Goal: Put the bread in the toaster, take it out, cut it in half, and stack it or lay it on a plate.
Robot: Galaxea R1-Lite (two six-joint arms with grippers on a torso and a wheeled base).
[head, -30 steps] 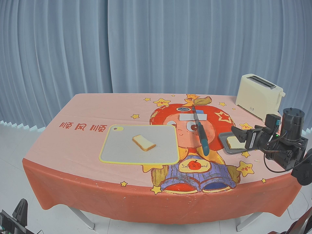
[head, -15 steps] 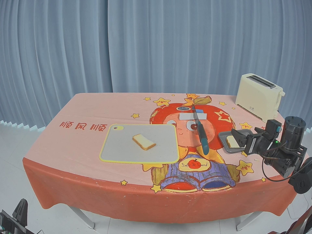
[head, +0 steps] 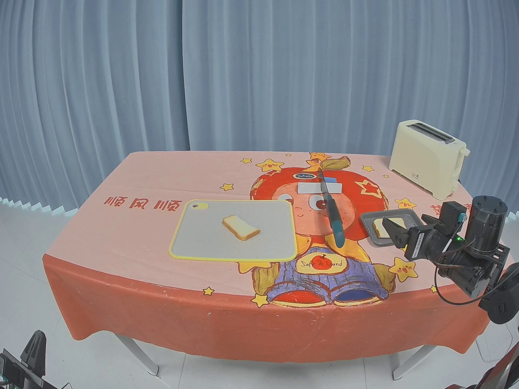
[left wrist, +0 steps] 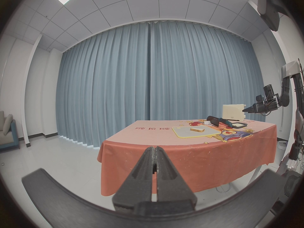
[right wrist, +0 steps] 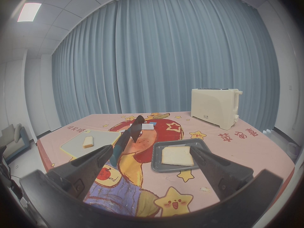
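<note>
Now, right end effector (right wrist: 150,149) spread, bread (right wrist: 176,155) on tray (right wrist: 157,166) just ahead, left end effector (left wrist: 155,150) pressed together

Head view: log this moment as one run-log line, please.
right gripper open, near tray with bread slice | left gripper shut, away from table | second slice on cutting board | knife on table, untouched

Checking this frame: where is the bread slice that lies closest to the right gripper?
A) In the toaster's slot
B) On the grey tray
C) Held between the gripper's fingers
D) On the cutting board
B: the bread slice lies flat on the grey tray, just ahead of the open right gripper, which is not touching it.
</note>
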